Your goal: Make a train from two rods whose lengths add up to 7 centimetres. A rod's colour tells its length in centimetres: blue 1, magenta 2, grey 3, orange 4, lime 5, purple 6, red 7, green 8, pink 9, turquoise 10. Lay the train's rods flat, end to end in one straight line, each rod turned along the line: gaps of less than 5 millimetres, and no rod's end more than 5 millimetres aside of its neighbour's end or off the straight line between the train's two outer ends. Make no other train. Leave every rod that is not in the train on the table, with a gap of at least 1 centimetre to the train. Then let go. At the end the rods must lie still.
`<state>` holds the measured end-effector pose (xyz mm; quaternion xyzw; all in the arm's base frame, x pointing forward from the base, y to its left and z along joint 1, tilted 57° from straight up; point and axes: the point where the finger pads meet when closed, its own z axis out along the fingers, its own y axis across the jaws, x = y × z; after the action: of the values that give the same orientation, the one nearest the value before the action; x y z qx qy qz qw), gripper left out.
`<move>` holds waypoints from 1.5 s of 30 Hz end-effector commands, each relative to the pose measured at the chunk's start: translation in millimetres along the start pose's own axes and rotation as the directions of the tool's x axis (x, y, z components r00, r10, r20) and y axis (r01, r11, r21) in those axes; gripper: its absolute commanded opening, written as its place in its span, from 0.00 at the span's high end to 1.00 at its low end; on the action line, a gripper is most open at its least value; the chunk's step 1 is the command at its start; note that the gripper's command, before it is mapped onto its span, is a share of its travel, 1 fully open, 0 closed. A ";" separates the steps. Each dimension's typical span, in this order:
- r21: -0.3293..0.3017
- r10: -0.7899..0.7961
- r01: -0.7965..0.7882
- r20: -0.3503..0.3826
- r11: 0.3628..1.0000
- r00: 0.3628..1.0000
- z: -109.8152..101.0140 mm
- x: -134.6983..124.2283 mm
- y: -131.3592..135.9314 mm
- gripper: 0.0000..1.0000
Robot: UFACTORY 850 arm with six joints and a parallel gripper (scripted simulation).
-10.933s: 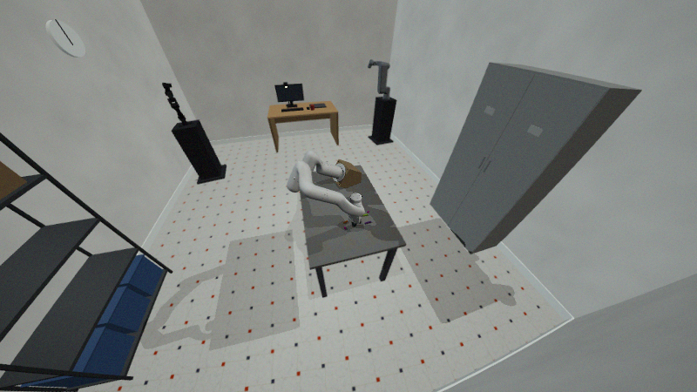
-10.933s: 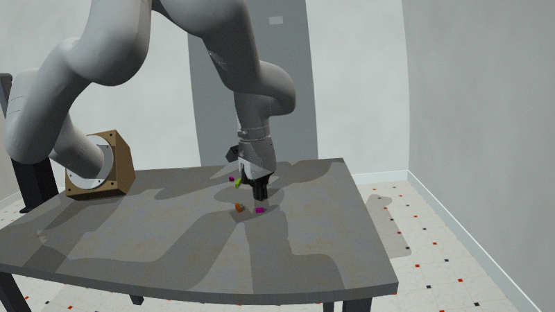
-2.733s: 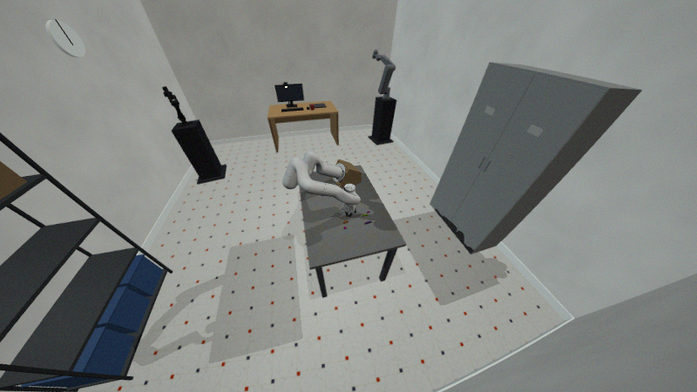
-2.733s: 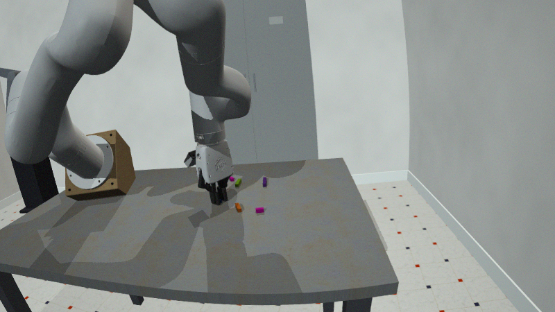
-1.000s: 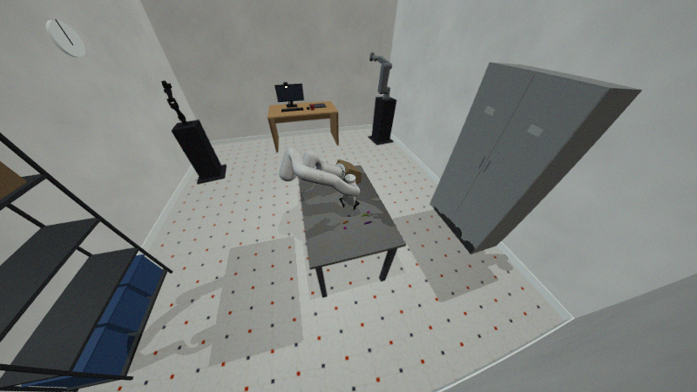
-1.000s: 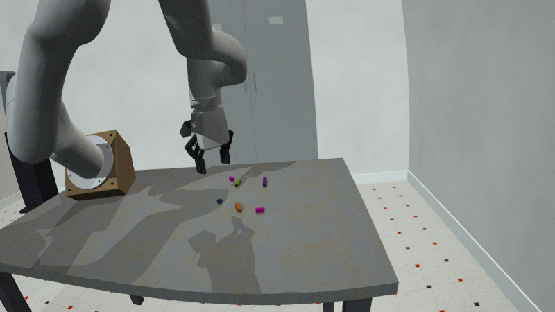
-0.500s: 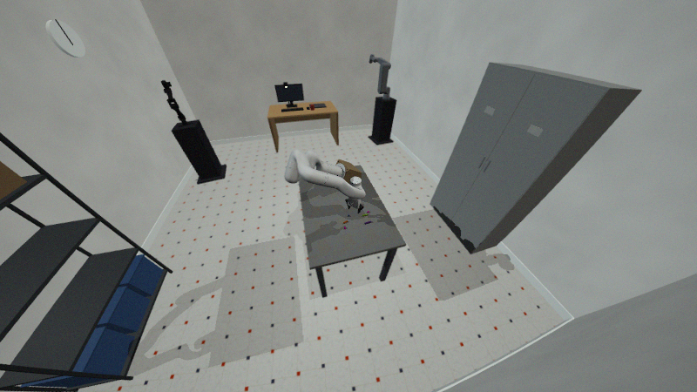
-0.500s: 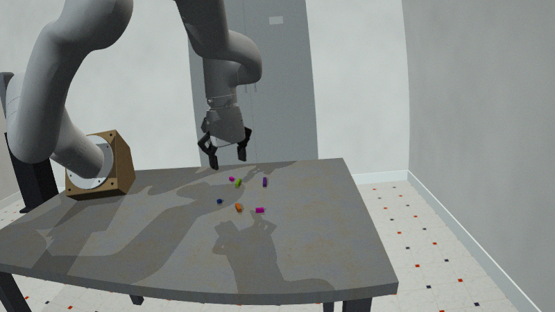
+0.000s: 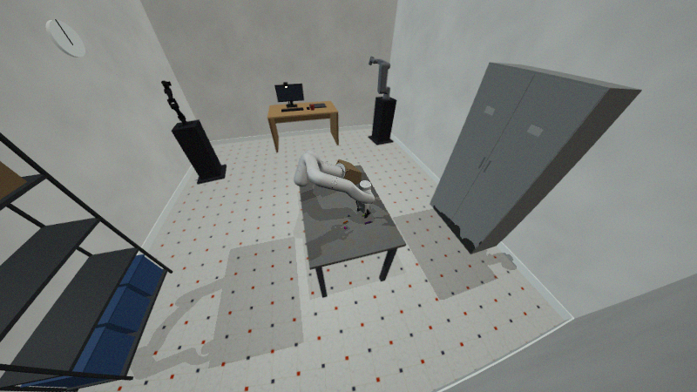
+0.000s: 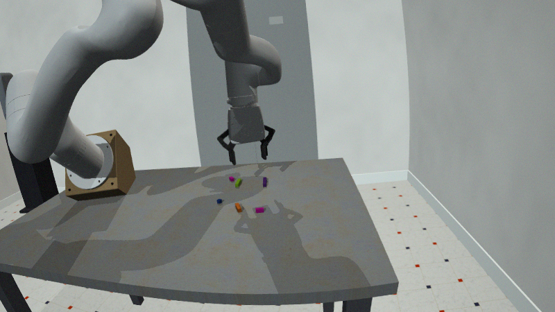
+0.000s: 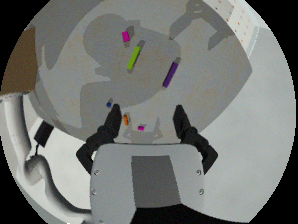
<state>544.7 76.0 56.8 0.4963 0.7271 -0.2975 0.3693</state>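
Exterior view: no train exists yet; the end effector (image 9: pixel 363 212) (image 10: pixel 248 159) (image 11: pixel 147 111), spread and holding nothing, hangs above the surface (image 9: pixel 350 248) (image 10: pixel 329 240) (image 11: pixel 210 85). The lime rod (image 10: pixel 238 182) (image 11: pixel 133 58) lies near one magenta rod (image 10: pixel 231 179) (image 11: pixel 125 36) toward the far edge, unjoined; that pairing or purple plus blue remains to be laid.

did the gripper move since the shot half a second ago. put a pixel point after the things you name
Yes. In the exterior view the gripper (image 10: pixel 248 159) (image 11: pixel 147 111) has shifted right against the grey cabinet (image 10: pixel 288 127), from near its left edge to closer to its middle.
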 end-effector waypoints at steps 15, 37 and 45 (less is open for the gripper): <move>-0.002 0.289 -0.289 0.007 0.957 0.957 10.7 29.4 45.2 0.76; -0.002 0.289 -0.289 0.007 0.957 0.957 10.7 29.4 45.2 0.76; -0.002 0.289 -0.289 0.007 0.957 0.957 10.7 29.4 45.2 0.76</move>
<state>582.5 96.2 23.0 0.5960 0.6455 -0.2426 0.4113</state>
